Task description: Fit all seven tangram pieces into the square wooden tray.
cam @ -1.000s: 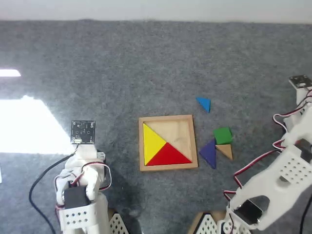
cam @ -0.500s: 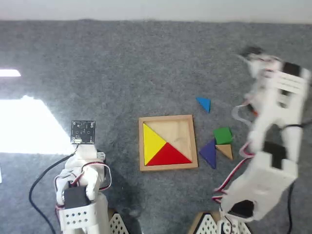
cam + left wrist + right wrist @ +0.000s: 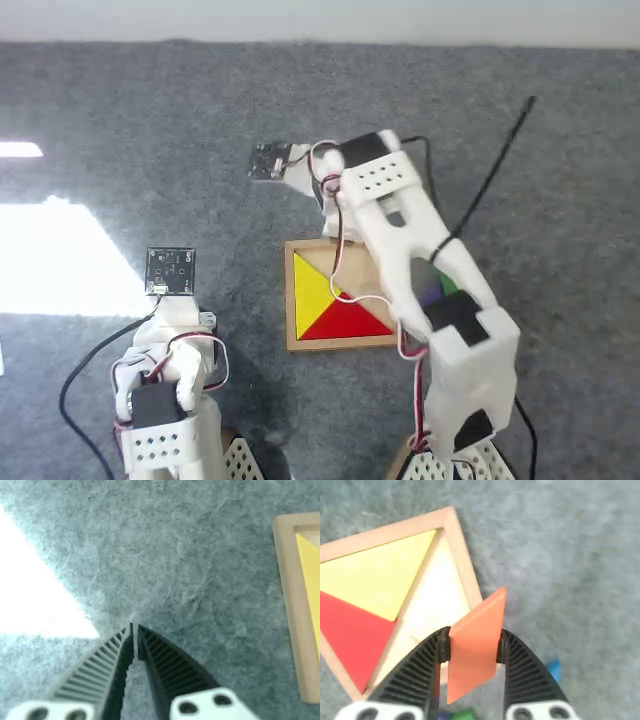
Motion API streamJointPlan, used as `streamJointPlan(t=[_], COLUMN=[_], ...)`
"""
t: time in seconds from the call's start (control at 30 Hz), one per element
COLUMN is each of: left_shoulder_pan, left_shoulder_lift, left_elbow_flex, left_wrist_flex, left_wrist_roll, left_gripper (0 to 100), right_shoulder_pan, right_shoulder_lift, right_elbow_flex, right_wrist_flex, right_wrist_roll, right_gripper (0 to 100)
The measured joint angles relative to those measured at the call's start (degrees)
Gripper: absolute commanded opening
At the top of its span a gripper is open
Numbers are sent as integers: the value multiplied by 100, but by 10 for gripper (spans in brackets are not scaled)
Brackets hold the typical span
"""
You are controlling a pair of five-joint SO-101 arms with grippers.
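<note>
The square wooden tray (image 3: 340,343) lies mid-table with a yellow triangle (image 3: 313,292) and a red triangle (image 3: 345,318) in it. My right arm (image 3: 385,195) stretches over the tray toward its far side. In the right wrist view my right gripper (image 3: 472,636) is shut on an orange parallelogram (image 3: 475,652), held tilted above the tray's rim (image 3: 462,560) beside the bare wood. The yellow triangle (image 3: 385,575) and red triangle (image 3: 350,640) lie flat inside. My left gripper (image 3: 134,630) is shut on nothing, over the carpet beside the tray's rim (image 3: 290,605).
A small blue piece (image 3: 552,670) and a green piece (image 3: 465,714) lie on the grey carpet outside the tray. Purple (image 3: 432,293) and green (image 3: 450,284) pieces peek out behind the right arm. The left arm (image 3: 165,390) stays at the near left.
The right arm has swung from the table's right edge across to the tray, now covering the loose pieces on the right. The left arm has not moved.
</note>
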Motion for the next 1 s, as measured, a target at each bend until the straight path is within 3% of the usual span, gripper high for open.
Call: streamJointPlan(t=[0.2, 0.57, 0.83, 1.0], left_shoulder_pan=[0, 0, 0, 0], left_shoulder_lift=[0, 0, 0, 0], left_elbow_flex=[0, 0, 0, 0], left_wrist_flex=[0, 0, 0, 0], left_wrist_roll=[0, 0, 0, 0], left_gripper=[14, 14, 14, 14], right_shoulder_pan=[-378, -440, -519, -580], right_shoulder_lift=[246, 246, 246, 220], right_elbow_flex=[246, 1275, 1275, 1275], right_wrist_flex=[-79, -1064, -1169, -1169], right_wrist_roll=[114, 176, 193, 149], right_gripper=[8, 18, 167, 202])
